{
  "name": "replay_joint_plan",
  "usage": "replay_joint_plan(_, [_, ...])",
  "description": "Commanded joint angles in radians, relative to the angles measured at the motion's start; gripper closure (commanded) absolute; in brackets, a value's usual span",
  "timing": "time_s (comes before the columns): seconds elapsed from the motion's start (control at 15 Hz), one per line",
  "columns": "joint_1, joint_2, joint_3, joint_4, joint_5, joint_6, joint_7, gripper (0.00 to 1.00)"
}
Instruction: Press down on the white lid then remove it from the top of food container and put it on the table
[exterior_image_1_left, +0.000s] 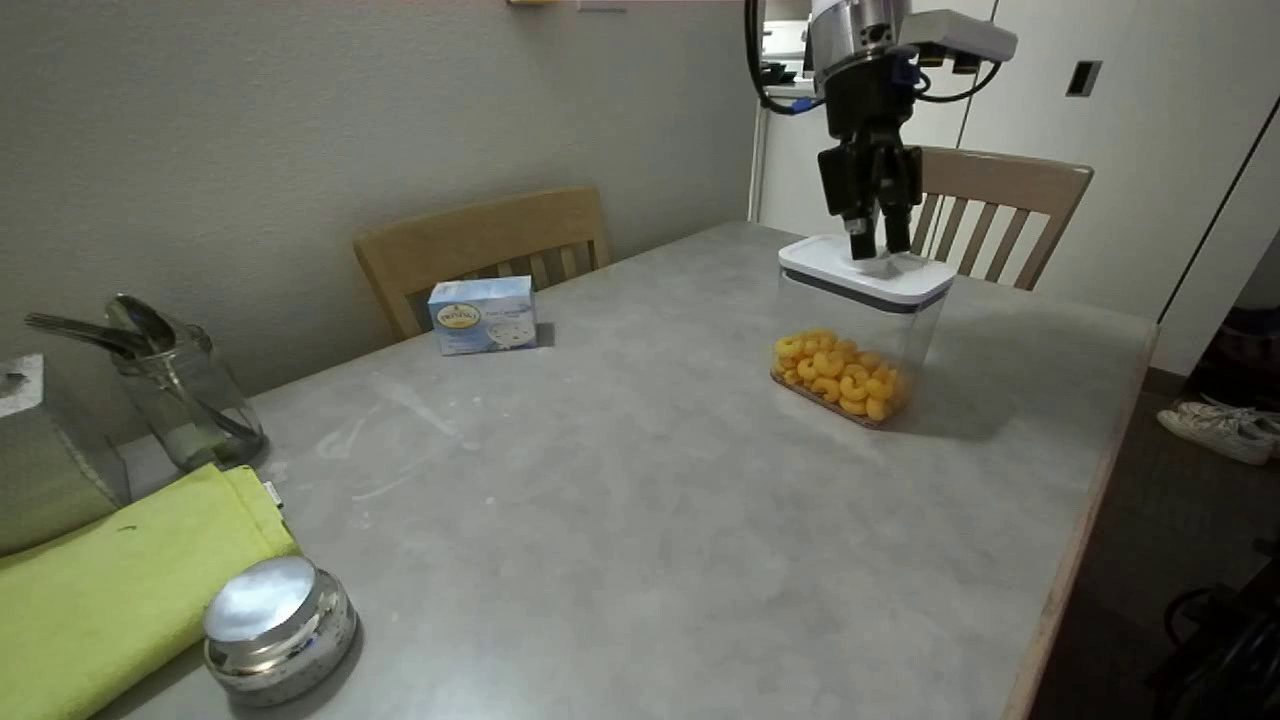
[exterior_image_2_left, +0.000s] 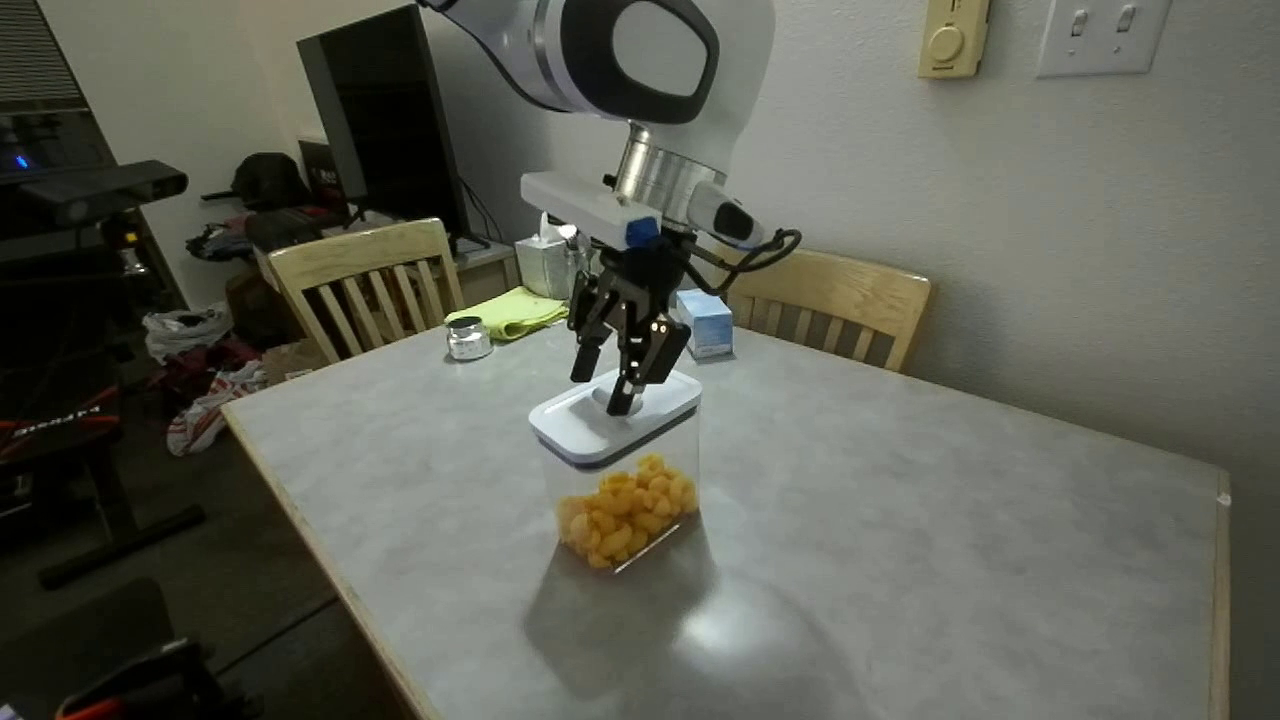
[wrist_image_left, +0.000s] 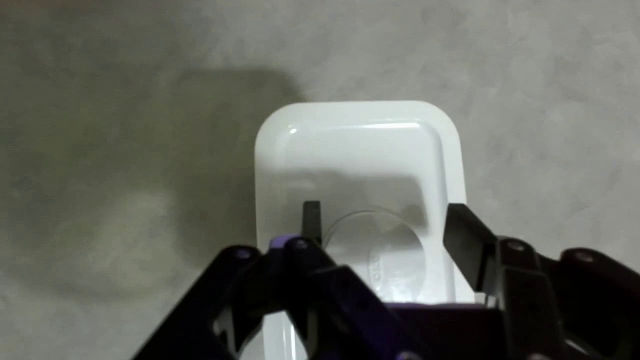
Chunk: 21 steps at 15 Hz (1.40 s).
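Note:
The white lid sits flat on top of the clear food container, which stands upright on the grey table with yellow-orange pieces inside. The lid and container also show in an exterior view. In the wrist view the lid has a round button at its centre, partly covered by the gripper. My gripper is open and points down over the lid, its fingers apart on either side of the button. It also shows in both exterior views. I cannot tell whether the fingertips touch the lid.
A blue-and-white box stands near the wall-side edge. A silver round-lidded jar, a yellow-green cloth, a glass jar with utensils and a tissue box are grouped at one end. Wooden chairs surround the table.

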Motion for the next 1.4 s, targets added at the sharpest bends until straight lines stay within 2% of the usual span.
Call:
replay_joint_plan(0.0, [0.003, 0.019, 0.003, 0.029, -0.008, -0.003, 0.020, 0.31])
replay_joint_plan(0.4, [0.004, 0.033, 0.008, 0.038, -0.002, -0.004, 0.013, 0.38])
replay_joint_plan(0.6, [0.004, 0.040, 0.008, 0.039, -0.002, -0.005, 0.012, 0.47])
replay_joint_plan(0.8, [0.004, 0.047, 0.007, 0.047, -0.005, -0.011, 0.012, 0.47])
replay_joint_plan(0.87, [0.004, 0.048, 0.006, 0.047, -0.008, -0.013, 0.013, 0.50])
replay_joint_plan(0.93, [0.004, 0.046, 0.005, 0.045, -0.010, -0.012, 0.011, 0.72])
replay_joint_plan(1.33, [0.007, 0.034, 0.000, 0.047, -0.029, -0.011, 0.008, 0.73])
